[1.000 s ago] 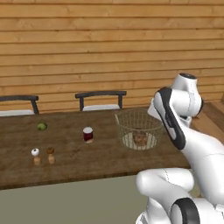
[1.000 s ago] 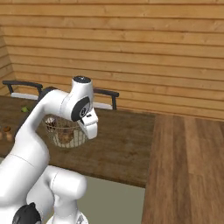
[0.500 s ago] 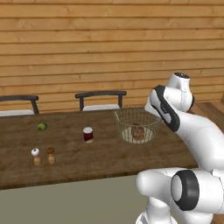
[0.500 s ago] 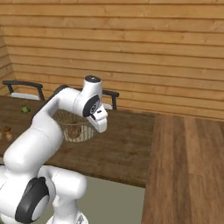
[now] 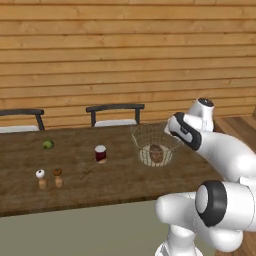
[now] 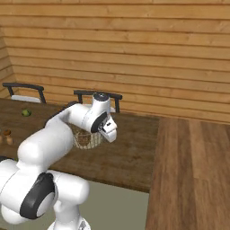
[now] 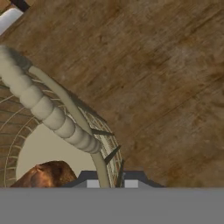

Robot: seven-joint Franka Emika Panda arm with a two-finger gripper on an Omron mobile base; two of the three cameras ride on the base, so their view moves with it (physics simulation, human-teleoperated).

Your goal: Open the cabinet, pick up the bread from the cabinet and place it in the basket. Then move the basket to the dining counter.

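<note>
The wire-mesh basket (image 5: pixel 150 136) is over the right part of the dining counter (image 5: pixel 100 187), low over its dark plank top; whether its base touches the wood I cannot tell. The bread (image 5: pixel 156 154), a dark-brown lump, lies inside on the tan base. My gripper (image 7: pixel 106 178) is shut on the basket's rim (image 7: pixel 52 114) at its right side, the thick pale rim wire running between the fingertips. In the hand view the bread (image 7: pixel 46 175) shows at lower left inside the basket. From the right base view the basket (image 6: pixel 84 139) sits just left of my hand (image 6: pixel 108 130).
On the counter to the left stand a dark red jar (image 5: pixel 100 154), two small shakers (image 5: pixel 49 177) and a green fruit (image 5: pixel 48 144). Two chairs (image 5: pixel 115 113) stand behind the counter against the plank wall. The counter's right end (image 6: pixel 150 152) borders the wooden floor (image 6: pixel 193 170).
My arm has stretched forward over the counter, carrying the basket a little farther away and to the right. In the last half second the basket has hardly moved.
</note>
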